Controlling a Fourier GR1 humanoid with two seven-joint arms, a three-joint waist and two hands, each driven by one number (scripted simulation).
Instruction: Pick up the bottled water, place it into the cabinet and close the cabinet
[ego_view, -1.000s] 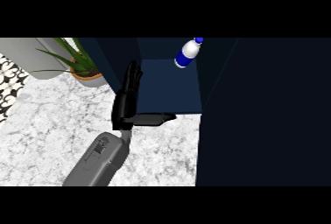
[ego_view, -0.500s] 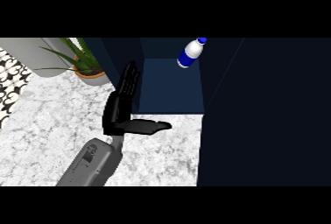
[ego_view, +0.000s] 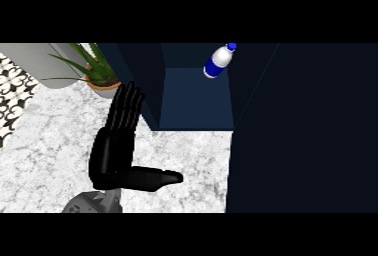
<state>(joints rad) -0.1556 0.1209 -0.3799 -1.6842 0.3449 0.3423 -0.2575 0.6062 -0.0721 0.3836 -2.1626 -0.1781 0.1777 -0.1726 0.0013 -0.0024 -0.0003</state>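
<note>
A bottled water (ego_view: 218, 62), white with a blue cap and blue band, stands tilted inside the dark blue cabinet (ego_view: 198, 100) near its back. The cabinet is open towards me. My left hand (ego_view: 118, 145) is above the marble counter left of the cabinet's opening. Its fingers are straight and point away from me, with their tips by the cabinet's left wall, and its thumb sticks out to the right. The hand holds nothing. My right hand does not show.
A potted plant (ego_view: 96, 72) with long green leaves stands at the back left, just beyond my fingertips. A wide dark panel (ego_view: 303, 130) fills the right side of the view. The marble counter (ego_view: 44, 160) spreads to the left, with a patterned tile strip (ego_view: 11, 97) at its edge.
My left hand has drawn back towards me and to the left, away from the cabinet's opening. The view has shifted, so the bottle appears further right. The bottle stays in the cabinet.
</note>
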